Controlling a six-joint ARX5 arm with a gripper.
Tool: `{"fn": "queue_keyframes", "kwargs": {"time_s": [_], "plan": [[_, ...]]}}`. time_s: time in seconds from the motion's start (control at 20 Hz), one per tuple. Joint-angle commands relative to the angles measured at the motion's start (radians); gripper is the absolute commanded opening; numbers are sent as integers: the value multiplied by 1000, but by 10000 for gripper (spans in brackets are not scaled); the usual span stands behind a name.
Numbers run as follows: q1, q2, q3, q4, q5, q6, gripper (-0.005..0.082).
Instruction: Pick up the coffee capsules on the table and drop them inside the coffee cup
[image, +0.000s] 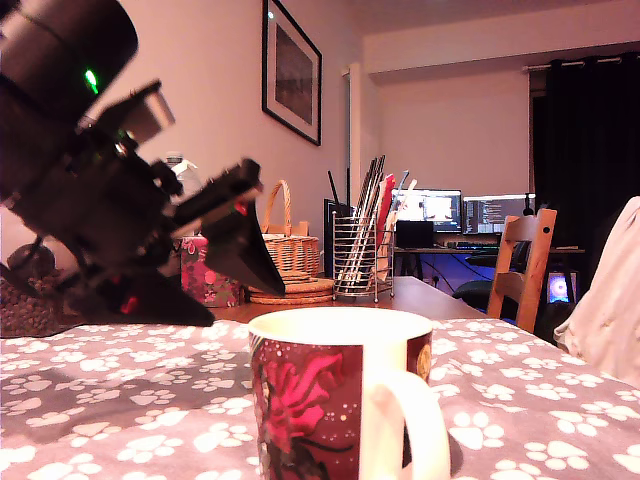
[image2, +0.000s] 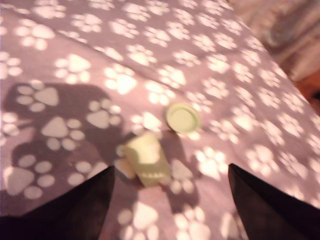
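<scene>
In the wrist view a small tapered coffee capsule (image2: 146, 159) lies on its side on the paw-print cloth of the table (image2: 225, 60), washed pale by the light and blurred. Just beyond it sits a second capsule (image2: 182, 117), seen end-on as a round disc. My gripper (image2: 171, 169) hangs open above the cloth, and the lying capsule is just ahead of the gap between its dark fingers. In the exterior view the gripper (image: 245, 305) is at the left, tilted down over the table (image: 120, 400). The capsules do not show there. The coffee cup (image: 330, 400), red with a pink rose, stands upright at the front.
Behind the cloth stand a wire mesh holder with pens (image: 362, 255), a wicker basket (image: 285, 250) and a pink patterned container (image: 205, 275). A wooden chair (image: 525, 265) is at the exterior view's right, with pale fabric (image: 610, 300) at the edge.
</scene>
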Motion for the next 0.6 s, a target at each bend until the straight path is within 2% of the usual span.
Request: {"fn": "queue_keyframes", "kwargs": {"time_s": [0.0,0.25,0.55], "plan": [[-2,29,-11,20,-6,-14,656],[-2,66,-5,56,-24,-32,656],[-2,111,39,21,-24,-36,656]]}}
